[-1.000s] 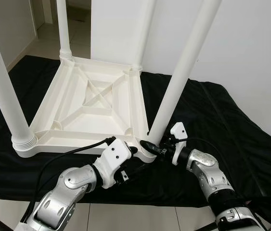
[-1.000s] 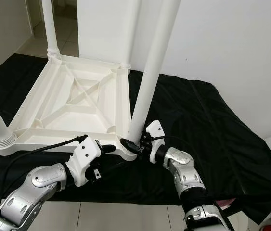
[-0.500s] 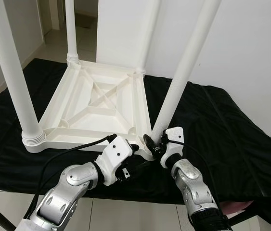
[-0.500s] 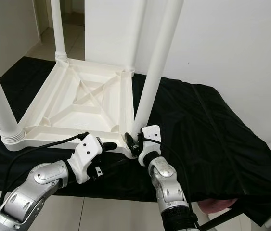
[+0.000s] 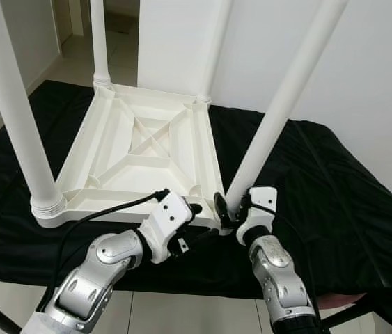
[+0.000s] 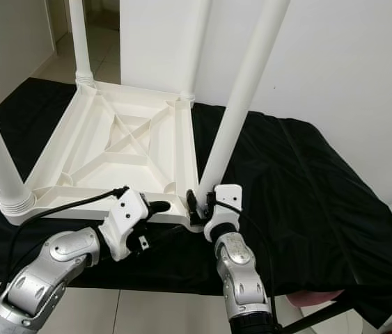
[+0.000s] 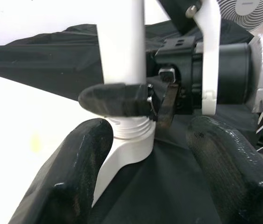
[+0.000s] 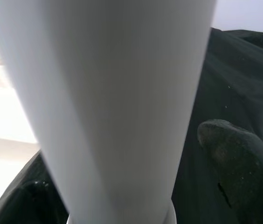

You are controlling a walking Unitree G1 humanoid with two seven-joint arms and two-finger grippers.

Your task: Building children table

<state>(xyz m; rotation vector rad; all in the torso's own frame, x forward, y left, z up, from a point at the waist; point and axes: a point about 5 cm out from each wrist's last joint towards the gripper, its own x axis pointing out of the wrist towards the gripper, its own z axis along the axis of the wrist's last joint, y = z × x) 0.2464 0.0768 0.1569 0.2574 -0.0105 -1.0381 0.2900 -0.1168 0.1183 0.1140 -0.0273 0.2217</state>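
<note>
Your right claw (image 5: 225, 211) has swung in more upright, fingers spread around the near leg (image 5: 279, 115) at lower centre; left claw (image 5: 194, 209) gapes beside the upturned table (image 5: 140, 149).

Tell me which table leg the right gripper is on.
The near-right leg, tilted, at the corner nearest the robot; the right gripper straddles its base. The other legs stand untouched.

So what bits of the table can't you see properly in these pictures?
- Tops of the legs: cut off by the upper edge of both eye views.
- Near right leg at its socket: the right gripper hides it there.
- Table top: its upper face lies down on the black cloth.
- Right wrist view: the leg is blurred.
</note>
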